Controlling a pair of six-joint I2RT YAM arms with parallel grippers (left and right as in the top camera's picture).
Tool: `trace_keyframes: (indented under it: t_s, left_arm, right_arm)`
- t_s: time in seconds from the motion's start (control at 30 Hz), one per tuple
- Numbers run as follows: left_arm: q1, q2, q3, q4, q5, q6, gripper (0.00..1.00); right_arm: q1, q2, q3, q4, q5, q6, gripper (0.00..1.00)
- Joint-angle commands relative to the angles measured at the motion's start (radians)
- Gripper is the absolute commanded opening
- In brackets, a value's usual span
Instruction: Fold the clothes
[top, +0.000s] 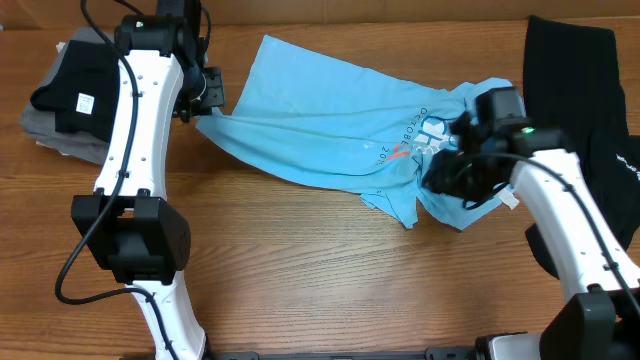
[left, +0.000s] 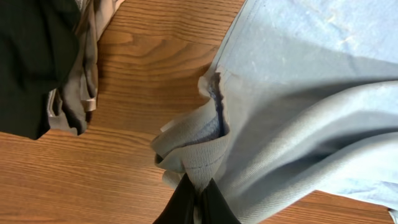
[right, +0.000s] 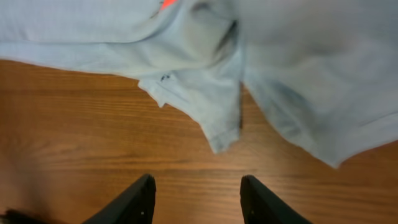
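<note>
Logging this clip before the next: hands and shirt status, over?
Left hand shut on blue T-shirt edge. Right hand open, empty, over shirt. Shirt crumpled, not yet folded. Black garment at right, folded pile at left, nothing blocking.

The work surface is 1 wooden table with a medium-brown, oak-like finish. It fills nearly the whole overhead view. In that view the grain runs left to right, as long parallel lines with darker streaks. Both wrist views show the same grain close up, including arched figure in the wood. The finish has a low sheen. Lighting is even and falls from above. Shadows on the wood are soft-edged. In the right wrist view the wood darkens toward the lower left corner.
</note>
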Motion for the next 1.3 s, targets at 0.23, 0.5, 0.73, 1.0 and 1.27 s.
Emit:
trace_keyframes:
  t_s: [0.23,0.5,0.73,1.0,1.27]
  left_arm:
    - [-0.001,-0.024,0.008,0.004,0.026,-0.007,0.04]
    - [-0.001,-0.024,0.008,-0.003,0.026,-0.006,0.04]
    - [-0.001,-0.024,0.008,-0.002,0.026,-0.007,0.04]
    - [-0.001,-0.024,0.008,-0.003,0.026,-0.006,0.04]
    - [-0.001,-0.024,0.008,-0.004,0.026,-0.006,0.04]
  right_arm:
    - [0.113,-0.019,-0.312,0.302,0.136,0.170,0.51]
    - [0.123,-0.007,-0.430,0.476,0.125,0.206,0.54]
    - [0.158,0.017,-0.442,0.529,0.123,0.245,0.54]
    - [0.171,0.053,-0.442,0.546,0.138,0.306,0.29]
    - [0.155,0.043,-0.423,0.494,0.198,0.357,0.04]
